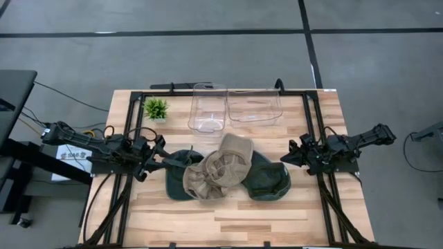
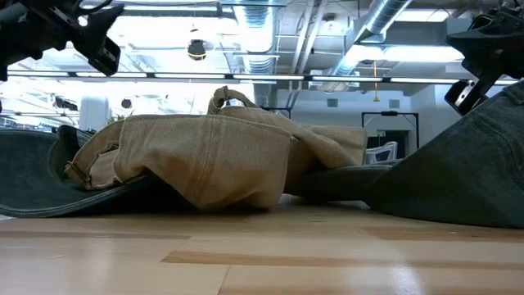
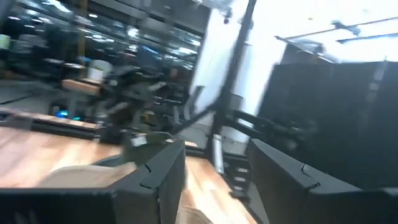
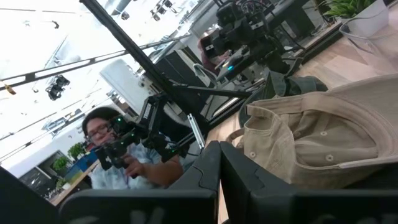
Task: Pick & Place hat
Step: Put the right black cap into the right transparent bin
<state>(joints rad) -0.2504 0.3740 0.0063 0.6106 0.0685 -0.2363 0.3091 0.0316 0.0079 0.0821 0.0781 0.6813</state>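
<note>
My left claw [image 1: 160, 160] is open, with a gap between its two fingers, and it holds nothing. It sits at the left side of the pile of hats, right by the edge of the dark green hat [image 1: 178, 181]. To do this step well, I think I should go in low and slow, slide one finger under just one brim, then squeeze, so I lift one hat and not the whole pile. The tan hat [image 1: 223, 171] lies on top in the middle, a bit farther from my left claw. My right claw [image 1: 285, 159] is shut tight and empty, waiting just beside the other green hat [image 1: 271, 181]. Two clear bins [image 1: 235, 105] stand behind the pile.
</note>
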